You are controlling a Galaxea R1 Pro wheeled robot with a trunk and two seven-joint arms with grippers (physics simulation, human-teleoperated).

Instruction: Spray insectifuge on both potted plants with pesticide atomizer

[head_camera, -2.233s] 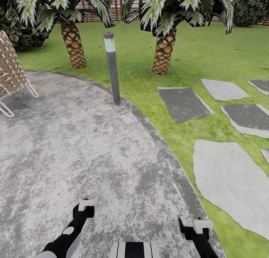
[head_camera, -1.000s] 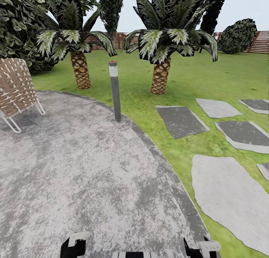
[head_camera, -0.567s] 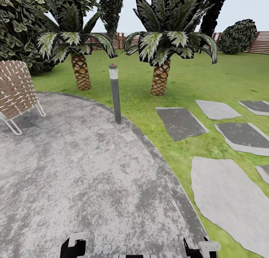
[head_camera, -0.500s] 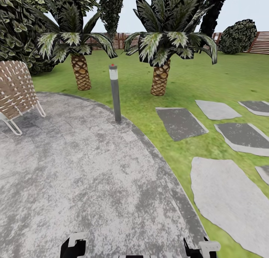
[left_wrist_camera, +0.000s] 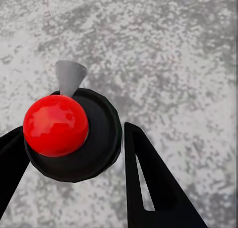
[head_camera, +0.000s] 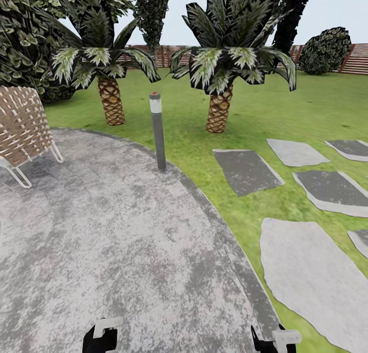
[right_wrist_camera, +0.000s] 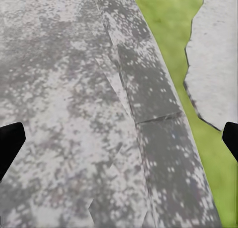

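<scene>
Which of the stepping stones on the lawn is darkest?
The stone nearest the bollard light, just right of the paving edge; the one to its right is about as dark.

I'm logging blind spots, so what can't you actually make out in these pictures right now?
- Left gripper and right gripper: cut off by the head view's bottom edge.
- Wicker chair: cropped by its left edge.
- Fence: partly hidden by the palms.
- Paving: partly hidden by the pesticide atomizer.

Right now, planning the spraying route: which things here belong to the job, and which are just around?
Job: pesticide atomizer.
Just around: garden lawn; paved circle; fence; left palm; right palm; bollard light; woven chair; stepping stones.
</scene>
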